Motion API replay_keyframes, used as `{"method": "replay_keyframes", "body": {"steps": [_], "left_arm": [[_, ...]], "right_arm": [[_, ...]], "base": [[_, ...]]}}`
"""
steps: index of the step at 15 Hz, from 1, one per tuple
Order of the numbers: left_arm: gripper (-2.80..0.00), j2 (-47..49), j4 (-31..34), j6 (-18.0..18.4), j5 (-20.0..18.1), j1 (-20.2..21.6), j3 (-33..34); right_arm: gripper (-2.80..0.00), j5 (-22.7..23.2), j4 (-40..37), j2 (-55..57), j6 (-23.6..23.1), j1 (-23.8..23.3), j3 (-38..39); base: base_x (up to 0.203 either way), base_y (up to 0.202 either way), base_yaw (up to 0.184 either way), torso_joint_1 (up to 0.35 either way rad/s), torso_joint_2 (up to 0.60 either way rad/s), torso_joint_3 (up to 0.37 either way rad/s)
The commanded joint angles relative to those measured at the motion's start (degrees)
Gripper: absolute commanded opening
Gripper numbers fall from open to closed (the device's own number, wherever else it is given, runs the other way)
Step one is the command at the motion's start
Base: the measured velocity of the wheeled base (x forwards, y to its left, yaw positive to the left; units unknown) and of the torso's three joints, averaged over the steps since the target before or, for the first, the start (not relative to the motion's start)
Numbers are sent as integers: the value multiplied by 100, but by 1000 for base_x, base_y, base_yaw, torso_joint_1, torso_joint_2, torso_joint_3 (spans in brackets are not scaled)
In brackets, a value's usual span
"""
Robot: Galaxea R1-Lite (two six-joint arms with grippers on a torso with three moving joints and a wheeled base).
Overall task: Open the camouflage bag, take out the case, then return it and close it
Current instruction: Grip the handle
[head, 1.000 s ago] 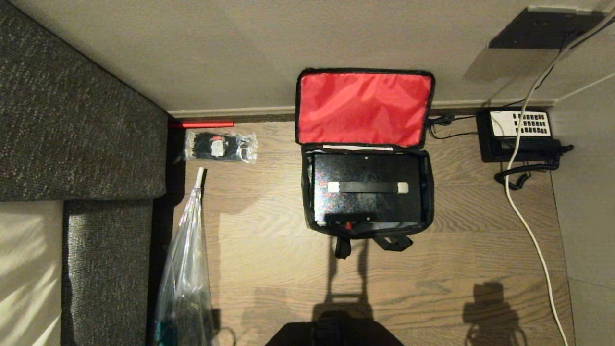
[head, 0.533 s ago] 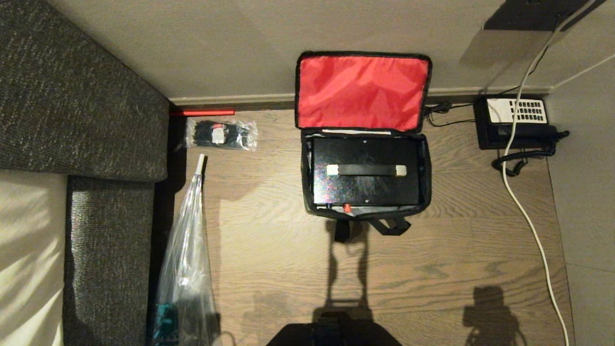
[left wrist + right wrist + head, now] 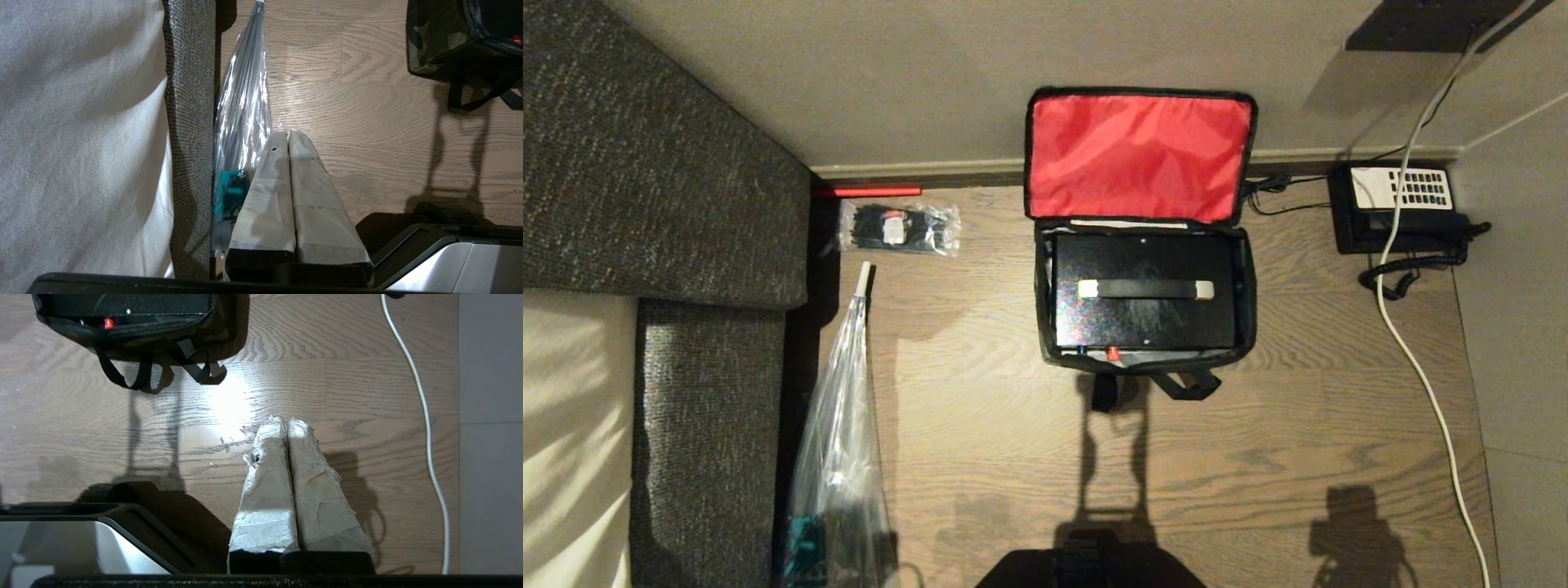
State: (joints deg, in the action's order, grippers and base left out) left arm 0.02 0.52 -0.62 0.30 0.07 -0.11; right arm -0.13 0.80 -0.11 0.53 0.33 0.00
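The camouflage bag [image 3: 1145,363] sits on the wooden floor [image 3: 1258,457] against the wall, lid thrown back so the red lining [image 3: 1139,155] faces up and leans on the wall. The case [image 3: 1145,290] lies inside the bag, filling most of the opening; its handle [image 3: 1145,289] with pale ends lies flat across the top, and a small red button [image 3: 1112,352] shows at the edge nearest the robot. The bag's black straps [image 3: 1176,385] trail onto the floor on the robot's side.

The left tool [image 3: 288,132] hangs over the floor, well apart from the bag on its left, its taped fingers pressed together and empty. The right tool [image 3: 287,419] hangs likewise, to the right of the bag and nearer the robot, fingers pressed together, gripping nothing.

Left of the bag: a clear packet [image 3: 898,237] of black items by the wall, a long clear plastic sleeve [image 3: 837,457], and a grey sofa [image 3: 654,204]. Right of the bag: a black telephone [image 3: 1401,208] and a white cable [image 3: 1421,384].
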Motion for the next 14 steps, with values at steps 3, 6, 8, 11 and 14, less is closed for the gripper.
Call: {"method": "replay_keyframes", "body": {"steps": [3,6,8,11,14], "left_arm": [[-280,-2,0,1,5,1,2],[-280,-2,0,1,5,1,2],[-280,-2,0,-4,3,1,2],[-280,-2,0,9,5,1,2],[-280,-2,0,1,5,1,2]], "right_arm": [[-280,-4,78,-174,-27,2,62],[-280,-4,78,-174,-27,2,62],[-280,-4,78,-174,-27,2,62],[-280,-4,78,-174,-27,2,62],[-280,-4,78,-174,-27,2,62]], "base": [[0,0,0,0,0,0],[0,0,0,0,0,0],[0,0,0,0,0,0],[0,0,0,0,0,0],[0,0,0,0,0,0]]}}
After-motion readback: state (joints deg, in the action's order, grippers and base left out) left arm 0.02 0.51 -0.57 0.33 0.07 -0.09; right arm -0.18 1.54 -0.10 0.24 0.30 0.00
